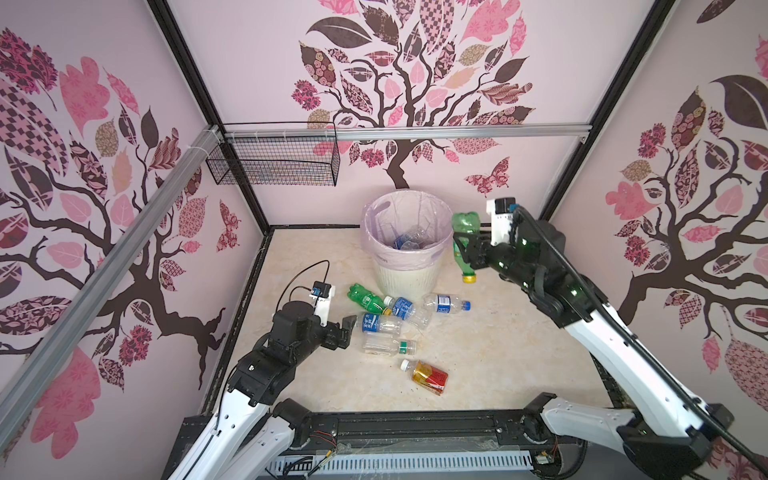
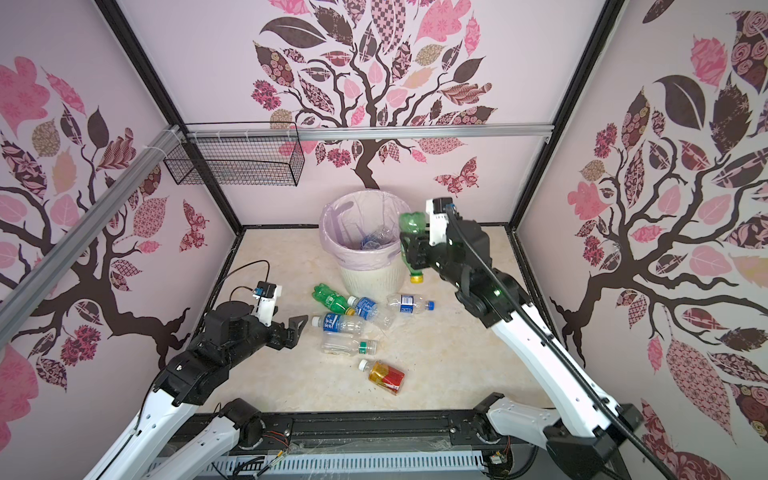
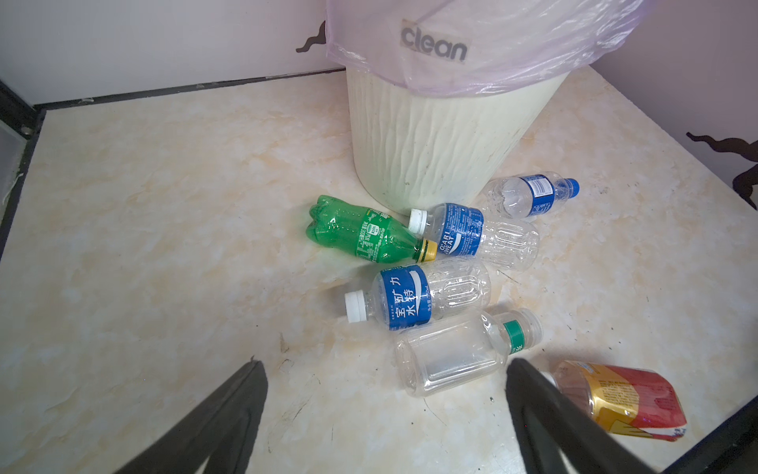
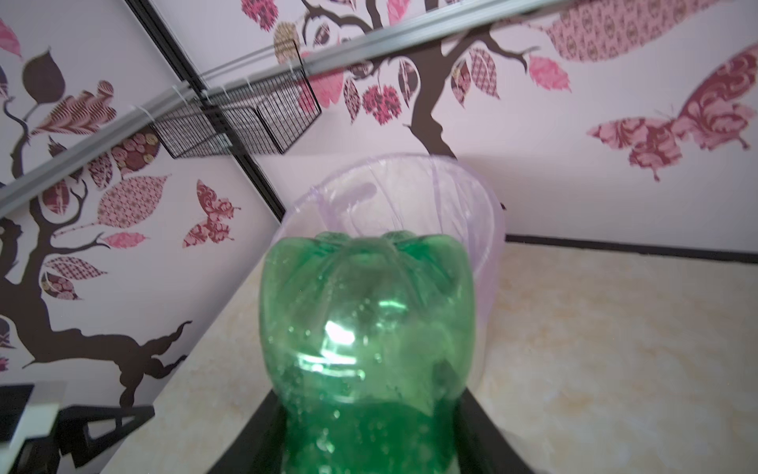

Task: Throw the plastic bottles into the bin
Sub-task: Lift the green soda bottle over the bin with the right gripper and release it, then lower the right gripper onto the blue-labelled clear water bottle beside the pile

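A green bottle [image 1: 465, 222] is being gripped around its middle by the right gripper [image 1: 464, 246], whose fingers are clenched on it. It is being held upside down, with its yellow cap pointing at the floor, just beside the rim of the bin [image 1: 399, 282], on the bin's right in both top views. In the right wrist view the bottle's lobed base [image 4: 365, 312] is filling the foreground, and the bag-lined mouth of the bin [image 4: 484, 213] is being seen close behind it. Crushed clear bottles [image 1: 409, 241] are lying inside the bin.

The left gripper [image 1: 348, 330] is being held low over the marbled floor [image 1: 498, 353], its fingers spread wide with nothing between them. Six bottles are lying in front of the bin:
- a second green bottle [image 1: 368, 300];
- three blue-labelled clear bottles [image 1: 405, 308];
- a green-banded clear bottle [image 1: 388, 345] near the open left fingers;
- an amber bottle [image 1: 428, 376] with a red label, lying nearest the robot's base.
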`<state>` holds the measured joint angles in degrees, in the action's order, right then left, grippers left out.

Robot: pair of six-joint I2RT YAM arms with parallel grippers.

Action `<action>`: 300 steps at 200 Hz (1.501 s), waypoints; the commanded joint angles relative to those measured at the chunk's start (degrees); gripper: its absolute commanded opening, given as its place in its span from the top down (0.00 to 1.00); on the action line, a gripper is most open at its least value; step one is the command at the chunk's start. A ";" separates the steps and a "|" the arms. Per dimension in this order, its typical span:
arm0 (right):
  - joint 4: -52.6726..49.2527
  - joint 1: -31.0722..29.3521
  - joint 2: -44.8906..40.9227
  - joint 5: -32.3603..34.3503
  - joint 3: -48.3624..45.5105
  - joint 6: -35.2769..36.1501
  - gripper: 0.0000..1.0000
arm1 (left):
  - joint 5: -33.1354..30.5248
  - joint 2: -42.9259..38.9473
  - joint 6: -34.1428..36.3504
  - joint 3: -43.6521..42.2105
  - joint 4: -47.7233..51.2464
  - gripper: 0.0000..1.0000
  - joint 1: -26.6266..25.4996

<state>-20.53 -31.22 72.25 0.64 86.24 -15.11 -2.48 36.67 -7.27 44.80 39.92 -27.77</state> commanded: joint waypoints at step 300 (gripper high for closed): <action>7.33 13.72 26.20 -22.58 -25.08 21.92 0.17 | 3.54 -4.81 -0.80 -0.20 0.07 0.05 0.17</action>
<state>-13.52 -17.56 94.89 -17.26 58.48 5.54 0.36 32.47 -8.05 44.84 40.14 -27.77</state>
